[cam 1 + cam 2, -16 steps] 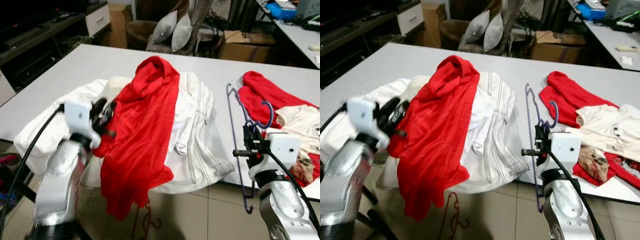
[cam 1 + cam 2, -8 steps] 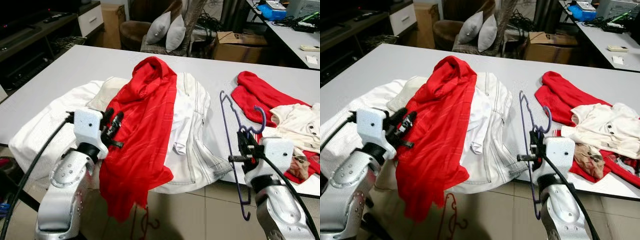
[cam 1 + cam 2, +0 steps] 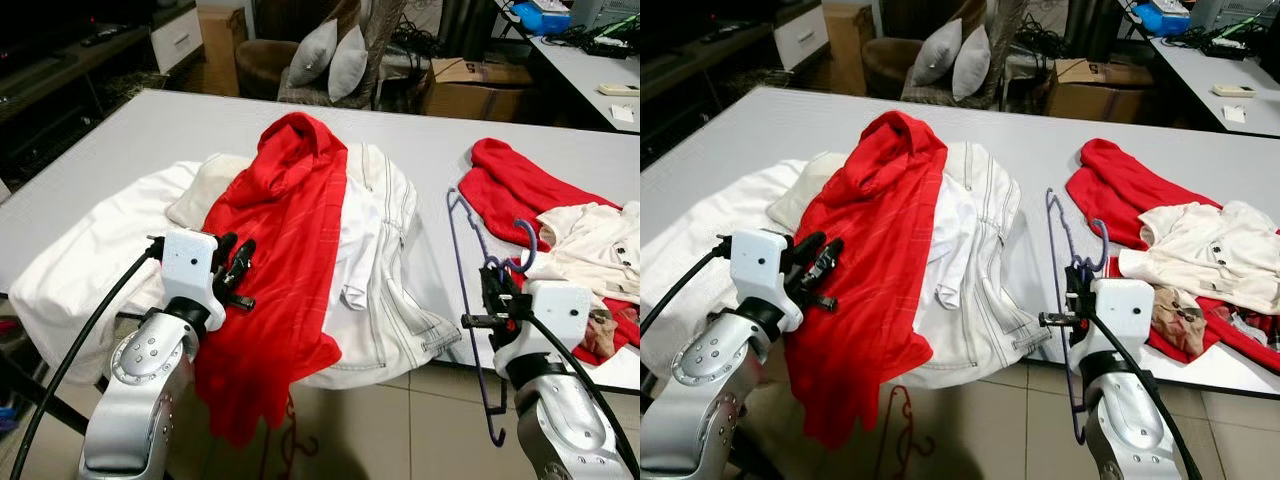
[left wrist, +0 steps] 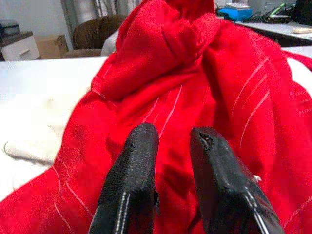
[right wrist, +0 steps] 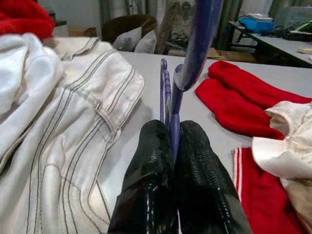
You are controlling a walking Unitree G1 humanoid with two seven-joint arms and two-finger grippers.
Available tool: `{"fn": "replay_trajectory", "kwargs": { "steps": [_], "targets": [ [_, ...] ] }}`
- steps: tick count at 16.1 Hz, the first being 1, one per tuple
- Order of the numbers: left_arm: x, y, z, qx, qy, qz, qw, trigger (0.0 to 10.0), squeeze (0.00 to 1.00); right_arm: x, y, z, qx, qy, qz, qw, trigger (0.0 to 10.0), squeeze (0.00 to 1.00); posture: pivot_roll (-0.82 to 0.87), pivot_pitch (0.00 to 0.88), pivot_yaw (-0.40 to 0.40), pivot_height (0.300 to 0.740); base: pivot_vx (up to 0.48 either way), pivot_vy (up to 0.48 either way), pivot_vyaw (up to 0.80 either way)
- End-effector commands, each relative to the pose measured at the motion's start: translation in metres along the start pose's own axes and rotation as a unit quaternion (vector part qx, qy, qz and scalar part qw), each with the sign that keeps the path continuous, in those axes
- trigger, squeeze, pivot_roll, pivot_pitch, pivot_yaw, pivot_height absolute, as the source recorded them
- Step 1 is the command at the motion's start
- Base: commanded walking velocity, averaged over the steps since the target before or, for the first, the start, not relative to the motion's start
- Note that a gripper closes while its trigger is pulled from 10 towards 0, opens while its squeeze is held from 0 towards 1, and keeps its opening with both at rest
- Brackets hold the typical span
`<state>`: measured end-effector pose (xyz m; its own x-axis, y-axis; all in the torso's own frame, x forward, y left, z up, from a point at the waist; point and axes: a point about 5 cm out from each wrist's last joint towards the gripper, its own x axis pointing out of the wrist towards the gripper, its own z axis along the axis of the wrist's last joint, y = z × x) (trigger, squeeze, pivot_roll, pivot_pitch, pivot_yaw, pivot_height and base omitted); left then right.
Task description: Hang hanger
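Your right hand (image 3: 1076, 297) grips the purple hanger (image 3: 1064, 250) at the bench (image 3: 130, 140) edge; your left hand (image 4: 170, 146), 2 fingers parted, seems to touch the red shirt (image 3: 285, 230).

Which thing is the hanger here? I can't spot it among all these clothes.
Look at the grey table, near its front edge between the two clothes piles. The right gripper is shut on the hanger: a thin purple wire frame, not cloth, hanging partly past the edge.

The table (image 3: 150, 130) is seen from above by both head views. The red garment (image 4: 204, 73) is viewed closely along the left wrist; the purple hanger (image 5: 173, 97), along the right.
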<state>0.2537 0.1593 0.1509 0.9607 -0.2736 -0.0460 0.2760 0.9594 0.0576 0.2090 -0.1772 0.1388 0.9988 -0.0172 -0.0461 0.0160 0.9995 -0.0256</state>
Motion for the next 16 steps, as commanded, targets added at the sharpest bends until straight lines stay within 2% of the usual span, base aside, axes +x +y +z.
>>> {"fn": "replay_trajectory", "kwargs": {
  "steps": [1,6,11,13,16],
  "targets": [
    [-0.002,-0.002,0.001,0.005,0.001,0.001,1.000,10.0,0.00,0.001,-0.001,-0.001,0.000,0.005,0.000,1.000,10.0,0.00,0.02,0.000,0.005,0.740,-0.240,0.000,0.00],
    [0.000,-0.005,-0.006,0.016,0.021,-0.002,1.000,10.0,0.00,0.002,-0.005,-0.007,-0.004,0.022,-0.015,1.000,10.0,0.00,0.02,0.000,0.008,0.740,0.000,0.000,0.00],
    [-0.001,-0.008,-0.010,0.010,0.020,-0.005,1.000,10.0,0.00,0.000,-0.006,-0.010,-0.009,0.032,-0.020,0.999,10.0,0.00,0.02,0.000,0.009,0.740,0.000,0.000,0.00],
    [-0.002,-0.010,-0.013,0.008,0.022,-0.005,1.000,10.0,0.00,0.001,-0.008,-0.011,-0.040,0.033,-0.022,0.998,10.0,0.00,0.02,0.000,0.002,0.740,0.000,0.000,0.00],
    [-0.004,-0.011,-0.015,0.007,0.024,-0.005,1.000,10.0,0.00,0.004,-0.009,-0.010,-0.058,0.035,-0.021,0.997,10.0,0.00,0.01,0.000,-0.006,0.740,0.000,0.000,0.00]
  ]
}}
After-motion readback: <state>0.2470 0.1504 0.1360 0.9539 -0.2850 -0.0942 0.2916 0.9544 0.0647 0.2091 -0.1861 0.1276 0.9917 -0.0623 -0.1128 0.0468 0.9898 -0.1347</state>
